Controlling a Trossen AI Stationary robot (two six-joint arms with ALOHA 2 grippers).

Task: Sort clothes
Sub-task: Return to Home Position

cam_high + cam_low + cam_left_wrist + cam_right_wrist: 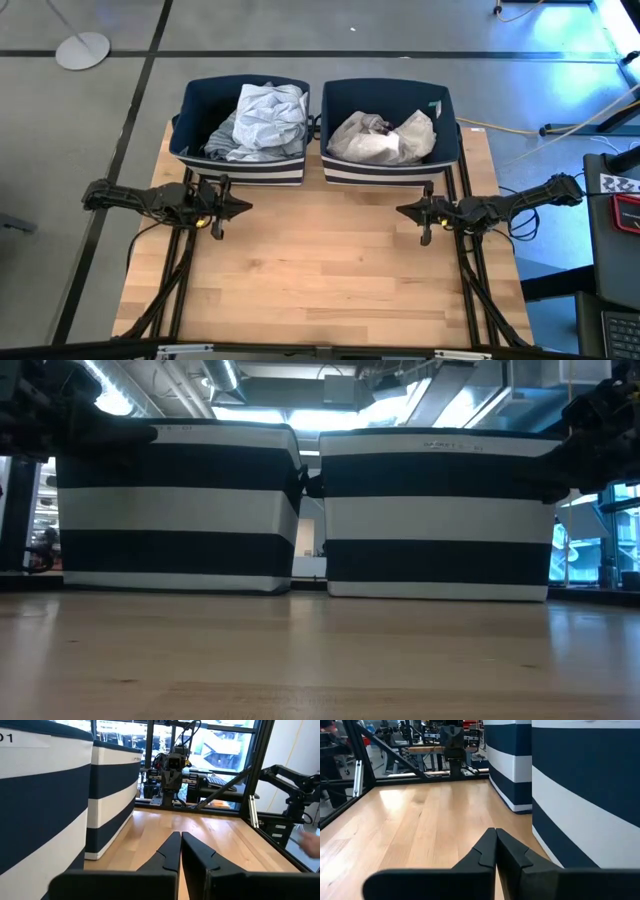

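While parked above the table (pixel 320 285), pressed tight together, tip against tip, with nothing pinched between: same deal for the left gripper (pixel 244 207) and the right gripper (pixel 402 211). Backed up by both wrist views (left gripper (pixel 179 836), right gripper (pixel 495 831), no gap showing at the tips). Left gripper over the table's left half, pointing in toward its middle. Right gripper over the table's right half, mirrored, also pointing in. Well apart from each other, and clear of any fabric. Dark arms stretched back toward the table's left and right edges.

Further out, along the table's far edge: left bin (pixel 178 135) and right bin (pixel 452 130), side by side, navy with white stripes, almost touching near the table's centreline. Inside the left bin, the left heap of clothes (pixel 262 120), pale blue, white and grey, bunched up to roughly rim height. Inside the right bin, the right heap of clothes (pixel 385 138), smaller, crumpled, whitish with a bit of grey.
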